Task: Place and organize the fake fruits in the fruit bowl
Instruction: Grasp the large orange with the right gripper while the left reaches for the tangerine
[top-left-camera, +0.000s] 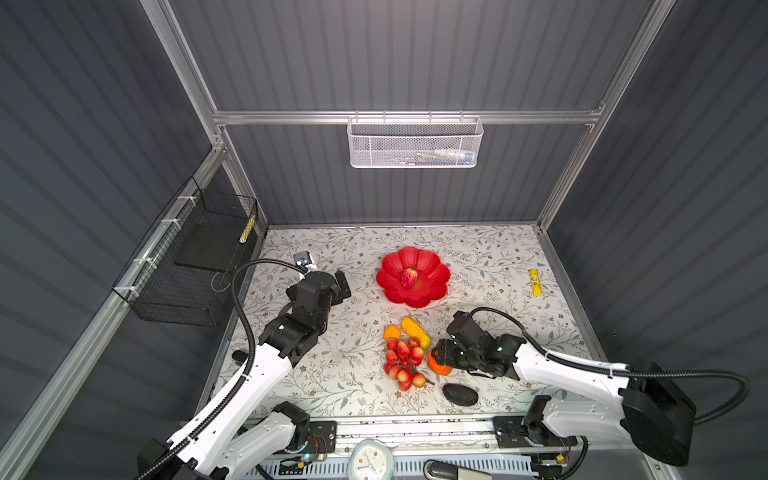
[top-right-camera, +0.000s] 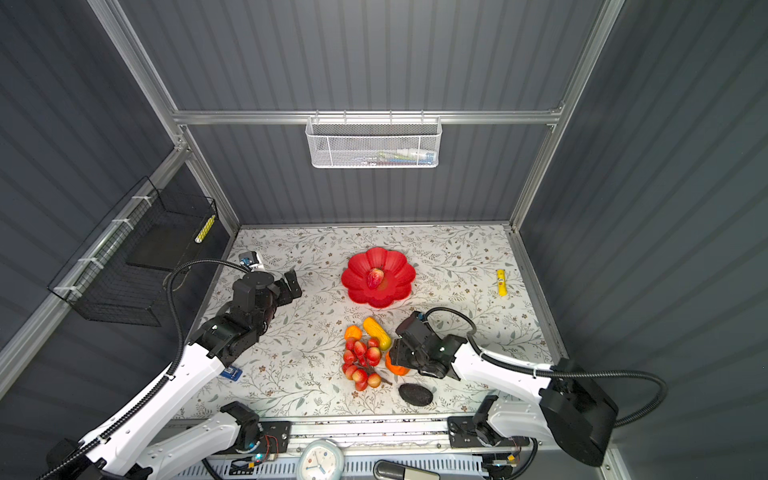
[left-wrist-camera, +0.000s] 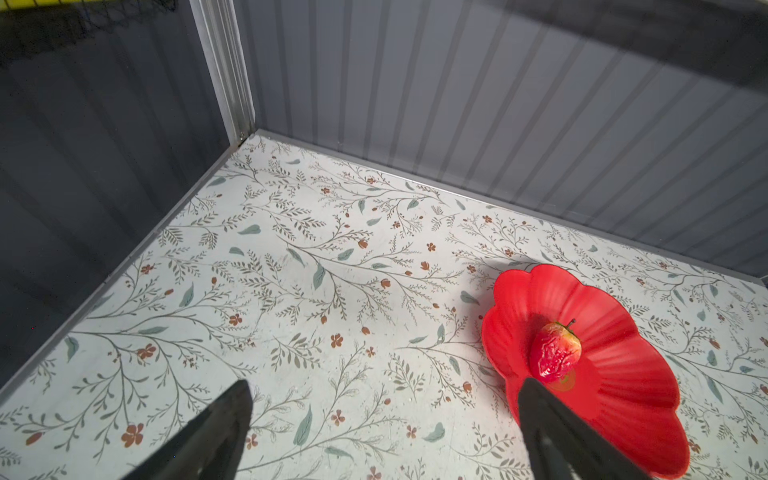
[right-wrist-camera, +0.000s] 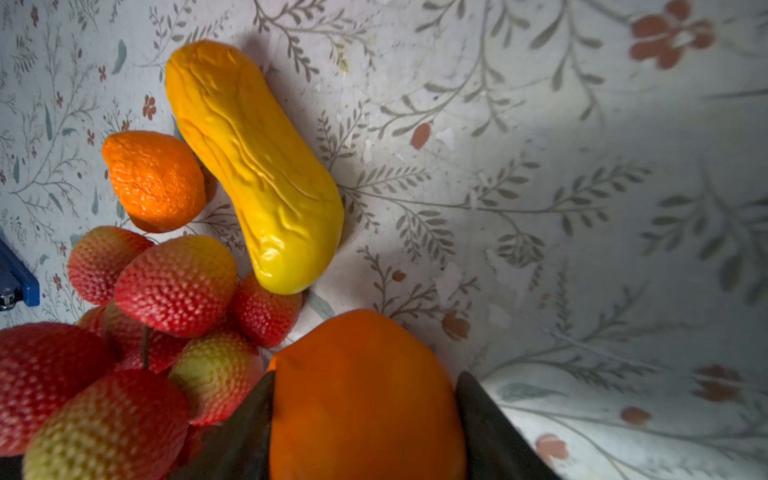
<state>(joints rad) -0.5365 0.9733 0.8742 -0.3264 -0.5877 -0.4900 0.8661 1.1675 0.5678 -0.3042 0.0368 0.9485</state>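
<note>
Near the middle of the surface's front edge, your right gripper (right-wrist-camera: 365, 374) has its jaws pressed against both sides of the larger orange round (right-wrist-camera: 365, 424). That fruit rests on the surface, not yet lifted, just beside the bunch of red lychees (right-wrist-camera: 166, 286). Your left gripper (left-wrist-camera: 386, 386) hangs wide open and empty beside the fruit bowl (top-left-camera: 436, 270), which sits toward the back edge with only the strawberry shape (top-left-camera: 409, 277) at its centre. Expect this orange to be light, hollow and smooth-skinned (the smaller orange round (right-wrist-camera: 153, 178) and the yellow oblong (right-wrist-camera: 249, 166) show dents and creases, so these shells likely give). Hold it across its widest middle with a modest squeeze; a grip nearer the top could let it squirt out
</note>
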